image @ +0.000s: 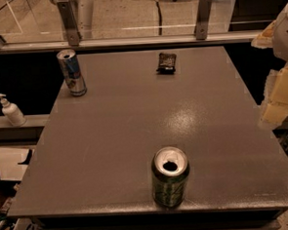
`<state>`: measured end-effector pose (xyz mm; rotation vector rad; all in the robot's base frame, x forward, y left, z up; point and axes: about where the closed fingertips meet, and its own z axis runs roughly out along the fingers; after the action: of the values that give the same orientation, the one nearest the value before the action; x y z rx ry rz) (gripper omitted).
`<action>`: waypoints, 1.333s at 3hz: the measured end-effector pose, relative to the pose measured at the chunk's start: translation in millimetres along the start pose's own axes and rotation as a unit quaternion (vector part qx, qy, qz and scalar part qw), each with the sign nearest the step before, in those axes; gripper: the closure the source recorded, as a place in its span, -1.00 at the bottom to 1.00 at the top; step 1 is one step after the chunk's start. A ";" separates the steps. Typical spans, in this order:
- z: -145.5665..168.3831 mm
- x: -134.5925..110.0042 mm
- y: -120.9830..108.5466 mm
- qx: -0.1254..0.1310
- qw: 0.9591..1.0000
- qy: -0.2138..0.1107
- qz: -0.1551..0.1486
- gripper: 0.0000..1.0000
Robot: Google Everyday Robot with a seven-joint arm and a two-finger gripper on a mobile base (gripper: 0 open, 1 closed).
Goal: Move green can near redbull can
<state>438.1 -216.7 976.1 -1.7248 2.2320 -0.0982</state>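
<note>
green can [170, 178] ×1 standing upright at the bench's [135, 127] near edge | redbull can [72, 72] ×1 standing by far-left corner, well apart, open surface stretching between | dark packet [166, 63] ×1 lying near far edge | hand [278, 101] hanging beyond right edge, grip state: cannot tell
</note>
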 end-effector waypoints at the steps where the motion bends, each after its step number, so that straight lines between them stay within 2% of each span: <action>1: 0.0 0.0 0.0 0.000 1.000 0.000 0.000 -1.00; 2: 6.0 3.7 3.6 -0.008 1.000 -0.016 -0.004 -1.00; 3: 19.5 11.9 21.8 -0.034 0.998 -0.045 -0.007 -1.00; 4: 37.6 8.0 49.8 -0.073 0.993 -0.092 -0.011 -1.00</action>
<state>400.9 -205.7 926.6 -1.7542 2.1323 0.2151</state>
